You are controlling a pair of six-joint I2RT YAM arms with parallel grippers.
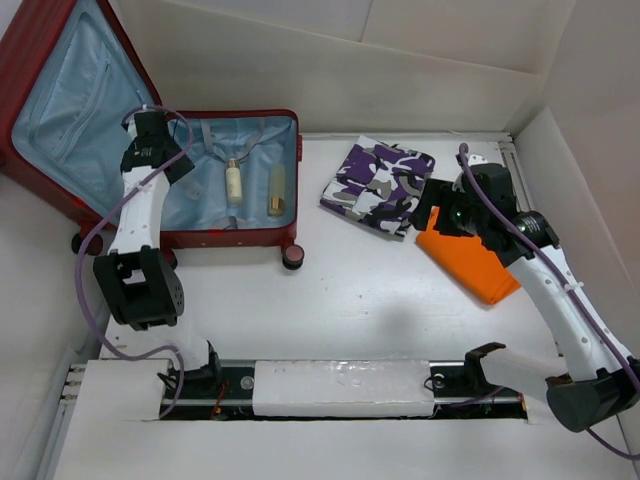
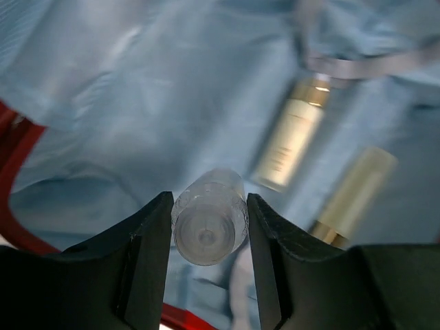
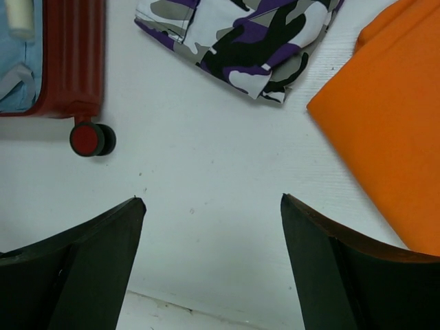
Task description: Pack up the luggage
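The left arm (image 1: pixel 140 215) is rising from its base just in front of the luggage (image 1: pixel 230 238) and bending over that case's front wall. The left gripper (image 2: pixel 208 203) is hanging high over the lower half, above the light blue lining (image 2: pixel 137 103). Its fingers (image 2: pixel 148 234) are pressing on both sides of a small clear bottle (image 2: pixel 210 230), which is turning its round end toward the wrist camera. The right arm (image 1: pixel 560 290) is stretching out well to the right of the luggage. The right gripper (image 3: pixel 212 206) is pointing down at the bare table (image 3: pixel 206 172), its fingers (image 3: pixel 89 254) spread wide with nothing between them.

The luggage is lying open at the far left of the table, its dark red lid (image 1: pixel 30 60) leaning up and back. A cream bottle (image 1: pixel 233 182) and a yellowish tube (image 1: pixel 276 190) are lying side by side in the lower half, right of the left gripper, with free lining around them. A wheel (image 1: pixel 293 257) is sticking out at the luggage's front right corner. To the right of the luggage a folded purple camouflage garment (image 1: pixel 380 185) is lying, and farther right an orange cloth (image 1: pixel 475 270). Open table is stretching in front of the luggage and rightward from the wheel.

White panels (image 1: pixel 400 80) are enclosing the table behind the luggage and far to its right.
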